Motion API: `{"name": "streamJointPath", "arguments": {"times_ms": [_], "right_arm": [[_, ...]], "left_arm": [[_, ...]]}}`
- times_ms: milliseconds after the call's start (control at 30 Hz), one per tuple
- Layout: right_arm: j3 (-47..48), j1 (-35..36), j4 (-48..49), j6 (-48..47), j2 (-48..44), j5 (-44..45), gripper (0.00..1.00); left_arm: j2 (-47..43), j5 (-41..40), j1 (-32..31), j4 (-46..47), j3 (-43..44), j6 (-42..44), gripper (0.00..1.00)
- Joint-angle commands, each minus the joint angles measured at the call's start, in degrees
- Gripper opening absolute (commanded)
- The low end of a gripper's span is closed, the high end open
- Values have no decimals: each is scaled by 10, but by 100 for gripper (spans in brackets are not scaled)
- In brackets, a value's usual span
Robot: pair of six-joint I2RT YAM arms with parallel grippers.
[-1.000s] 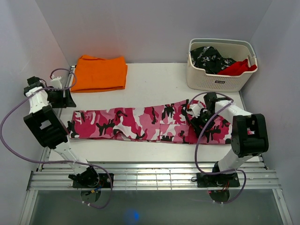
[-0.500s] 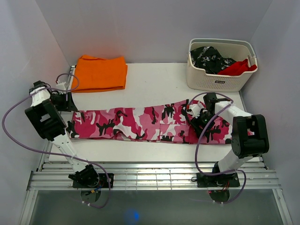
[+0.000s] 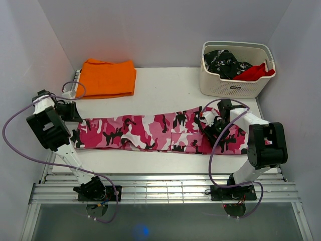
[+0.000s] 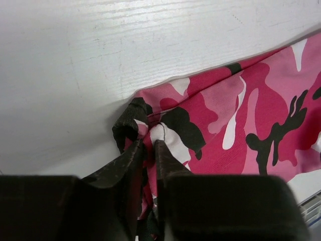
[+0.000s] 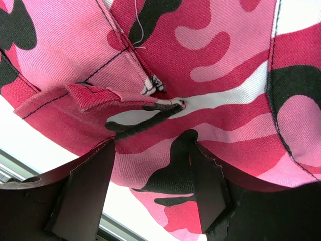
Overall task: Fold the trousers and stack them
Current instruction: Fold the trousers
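Observation:
The pink, white and black camouflage trousers [image 3: 145,133] lie flat across the table, leg ends to the left and waist to the right. My left gripper [image 3: 75,116] sits at the far left leg end. In the left wrist view the left gripper [image 4: 149,145] is shut on a bunched corner of the trousers' [image 4: 241,115] hem. My right gripper [image 3: 208,126] rests low over the waist part. In the right wrist view the right gripper [image 5: 150,181] is open, with its fingers [image 5: 85,196] standing wide apart on the trousers [image 5: 200,60], just below a stitched edge.
A folded orange cloth [image 3: 108,78] lies at the back left. A cream basket [image 3: 235,88] at the back right holds a black-and-white speckled garment [image 3: 225,63] and a red cloth [image 3: 256,73]. White walls close in on three sides; a metal rail [image 3: 160,188] runs along the front.
My left gripper has moved down onto the leg end and its jaws have closed on the hem. The right arm and the trousers have stayed in place.

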Motion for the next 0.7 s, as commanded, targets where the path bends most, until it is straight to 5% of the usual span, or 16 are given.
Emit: {"name": "streamJointPath", "arguments": {"times_ms": [0,133,667], "right_arm": [[-38,-2,13,-5,40,24,67],[-41,-2,13,-5,38,24,67],[-63,-2,34,-6,45,65,62]], "left_arm": [[-40,40,0,-7,2,11,23],[-41,40,0,-8,18,5,1],[-31,-12,0,59,41,-28,0]]}}
